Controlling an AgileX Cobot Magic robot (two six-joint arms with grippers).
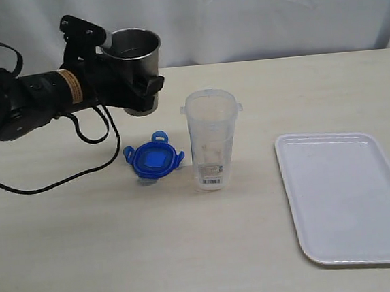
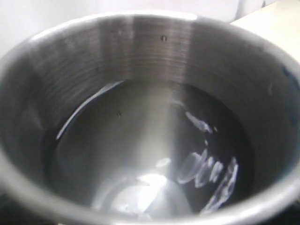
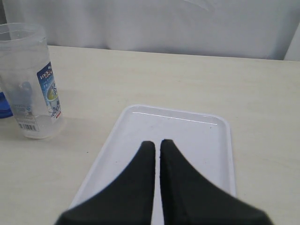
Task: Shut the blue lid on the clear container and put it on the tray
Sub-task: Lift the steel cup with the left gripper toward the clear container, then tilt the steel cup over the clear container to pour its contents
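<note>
The blue lid [image 1: 153,158] lies flat on the table, just left of the clear container [image 1: 212,141], which stands upright and open-topped. The white tray [image 1: 349,194] lies empty at the right. At the back left, my left gripper [image 1: 140,89] is shut on a steel cup [image 1: 135,59] and holds it above the table. That cup's inside [image 2: 140,117] fills the left wrist view and hides the fingers. My right gripper [image 3: 158,143] is shut on nothing short of the tray [image 3: 187,126], pointing toward it. The clear container [image 3: 30,79] stands apart from it, left of the tray.
A black cable [image 1: 61,178] from the left arm trails on the table left of the lid. A white curtain [image 1: 251,11] hangs behind the table's far edge.
</note>
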